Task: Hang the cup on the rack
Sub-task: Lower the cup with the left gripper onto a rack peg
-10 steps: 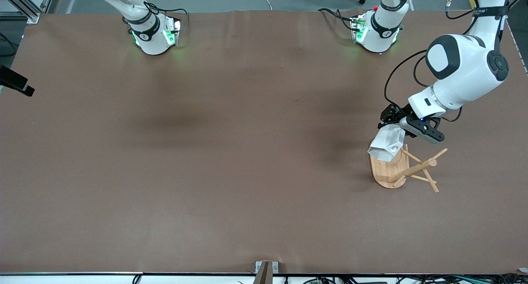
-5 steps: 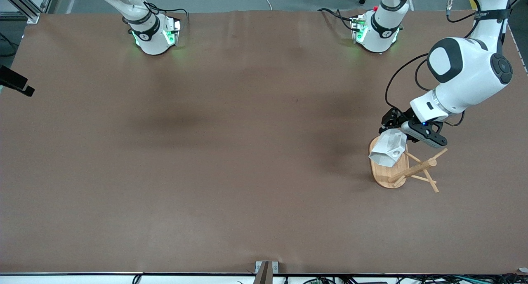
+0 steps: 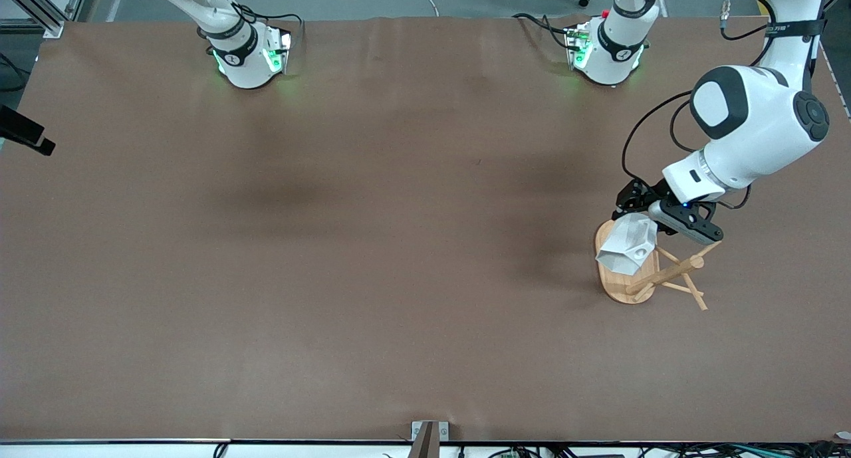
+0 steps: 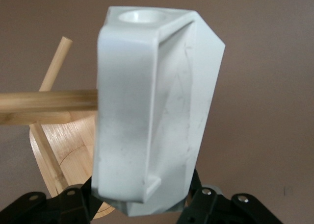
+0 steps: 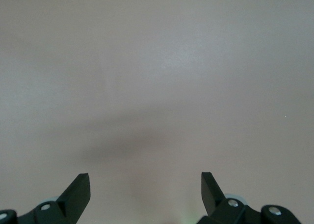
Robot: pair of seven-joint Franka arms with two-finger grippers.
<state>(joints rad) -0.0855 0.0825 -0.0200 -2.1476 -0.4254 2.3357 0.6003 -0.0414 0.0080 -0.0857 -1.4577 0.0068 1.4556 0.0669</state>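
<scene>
While the left pincer (image 3: 633, 213) pinches the small white faceted cup (image 3: 625, 245) by its body, the blocky handle with its round hole faces the light bamboo mug rack (image 3: 655, 274) directly beneath, likely so a thin angled peg (image 4: 46, 100) can thread through. Cup and pincer hang over the rack's oval base. Waiting above bare brown tabletop (image 5: 157, 87), the right pincer (image 5: 145, 189) is spread, holding nothing. No readable writing shows.
</scene>
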